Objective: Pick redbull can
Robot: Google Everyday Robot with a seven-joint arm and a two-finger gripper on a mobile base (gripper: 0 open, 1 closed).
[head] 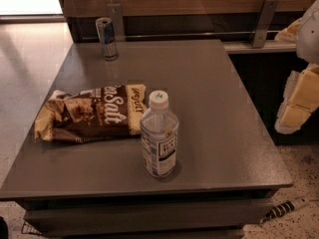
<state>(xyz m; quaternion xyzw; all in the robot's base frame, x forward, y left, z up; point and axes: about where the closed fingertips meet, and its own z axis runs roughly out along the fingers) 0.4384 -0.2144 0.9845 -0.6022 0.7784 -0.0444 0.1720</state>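
Observation:
The redbull can [106,38] is slim, blue and silver with a silver top. It stands upright at the far left corner of the grey table [219,103]. My gripper [298,102], white and pale yellow, hangs at the right edge of the view, past the table's right side. It is far from the can and holds nothing that I can see.
A clear water bottle [159,136] with a white cap stands near the table's front middle. A brown and yellow chip bag [92,112] lies flat to its left. A wooden wall with metal brackets [263,21] runs behind the table. A striped cable [284,209] lies on the floor at the front right.

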